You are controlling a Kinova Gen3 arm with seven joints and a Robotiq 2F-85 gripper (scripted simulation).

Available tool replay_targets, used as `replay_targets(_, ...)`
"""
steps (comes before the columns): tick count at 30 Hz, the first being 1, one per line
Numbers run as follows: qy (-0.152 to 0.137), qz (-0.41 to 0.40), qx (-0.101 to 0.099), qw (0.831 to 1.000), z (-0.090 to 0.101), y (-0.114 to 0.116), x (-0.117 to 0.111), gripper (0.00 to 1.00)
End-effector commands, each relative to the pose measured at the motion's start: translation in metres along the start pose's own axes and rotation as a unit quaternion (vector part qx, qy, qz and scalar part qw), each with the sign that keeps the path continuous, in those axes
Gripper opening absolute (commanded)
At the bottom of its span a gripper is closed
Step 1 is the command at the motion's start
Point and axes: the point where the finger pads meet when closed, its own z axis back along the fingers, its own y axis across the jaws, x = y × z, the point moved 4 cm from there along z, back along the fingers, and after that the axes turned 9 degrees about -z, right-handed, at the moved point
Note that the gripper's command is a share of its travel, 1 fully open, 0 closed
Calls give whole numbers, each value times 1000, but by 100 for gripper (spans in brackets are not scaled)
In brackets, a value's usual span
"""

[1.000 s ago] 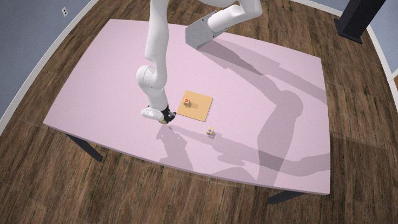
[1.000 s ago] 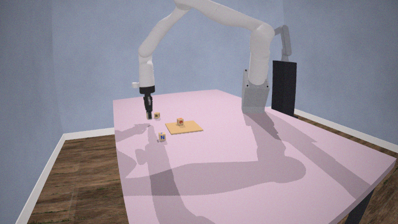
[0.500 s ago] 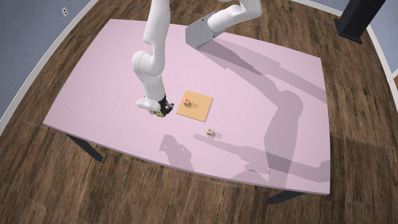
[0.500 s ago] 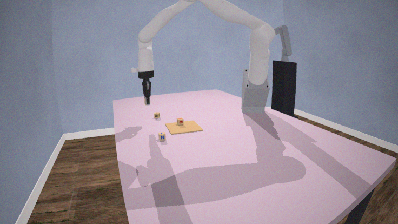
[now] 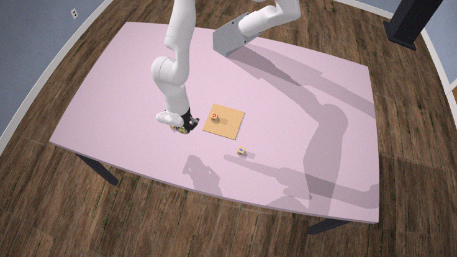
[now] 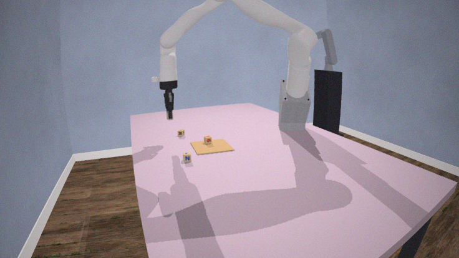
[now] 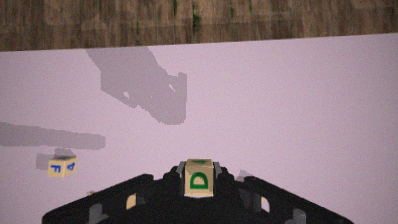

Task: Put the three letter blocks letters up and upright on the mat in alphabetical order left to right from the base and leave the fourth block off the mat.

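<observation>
One green D marks the block (image 5: 182,130) (image 7: 199,181) clamped between partly closed fingers (image 5: 190,125) (image 6: 169,118).

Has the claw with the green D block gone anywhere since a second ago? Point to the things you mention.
Yes: the gripper (image 5: 190,127) (image 6: 169,116) (image 7: 199,171) has risen higher above the table (image 5: 127,79) (image 6: 250,173) (image 7: 300,100).
</observation>
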Motion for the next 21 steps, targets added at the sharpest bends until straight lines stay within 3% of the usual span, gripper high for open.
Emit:
replay_targets(1, 0, -5, 0, 1000, 1, -3, 1, 21)
replay_targets(13, -3, -89, -16, 996, 0, -34, 17, 21)
replay_targets(21, -12, -226, -30, 974, -2, -74, 47, 21)
